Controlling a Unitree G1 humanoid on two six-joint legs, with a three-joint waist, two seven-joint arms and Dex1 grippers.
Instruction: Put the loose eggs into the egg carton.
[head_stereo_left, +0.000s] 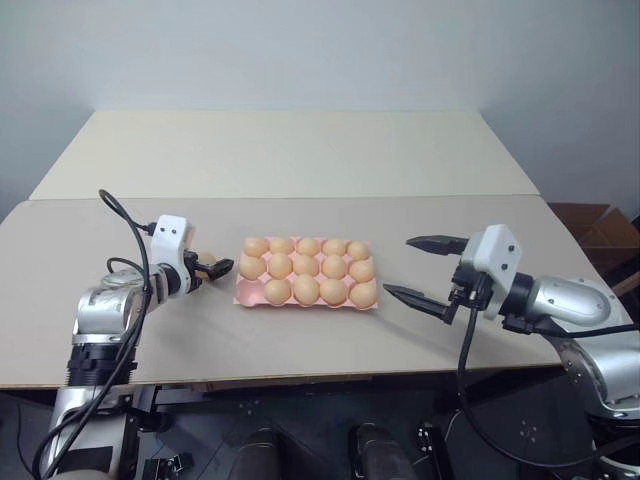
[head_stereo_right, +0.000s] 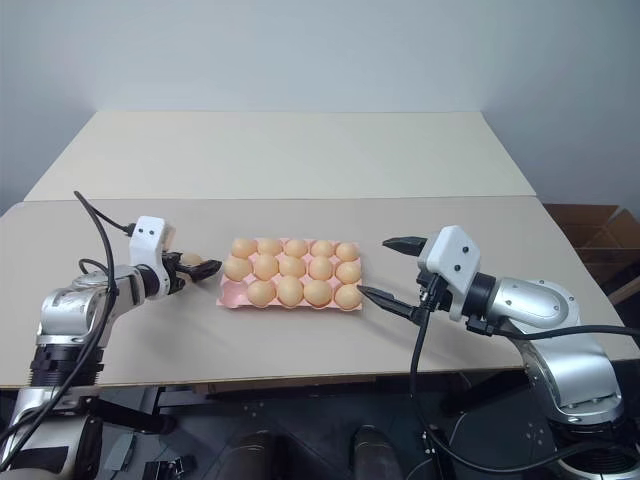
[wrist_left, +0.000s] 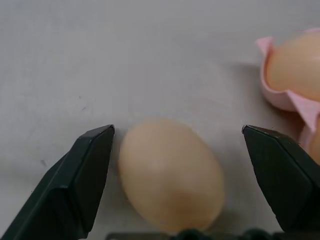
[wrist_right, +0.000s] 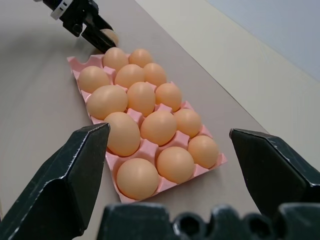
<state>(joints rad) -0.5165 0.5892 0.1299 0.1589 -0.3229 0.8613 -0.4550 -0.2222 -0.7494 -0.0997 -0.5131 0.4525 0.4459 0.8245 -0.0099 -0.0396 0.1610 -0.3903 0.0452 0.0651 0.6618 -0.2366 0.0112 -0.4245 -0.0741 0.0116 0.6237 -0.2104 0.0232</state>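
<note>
Our left hand (wrist_left: 177, 150) stands open with its two fingers either side of the last loose egg (wrist_left: 170, 175), which lies on the tabletop (head_stereo_left: 300, 170) just short of the egg carton (head_stereo_left: 243, 293); one finger is almost against the shell, the other well clear, and nothing is gripped yet. If we close off-centre like this, the near finger may push the smooth egg sideways so it rolls away. Our right hand (head_stereo_left: 425, 268) waits wide open and empty beyond the carton's far end.
</note>
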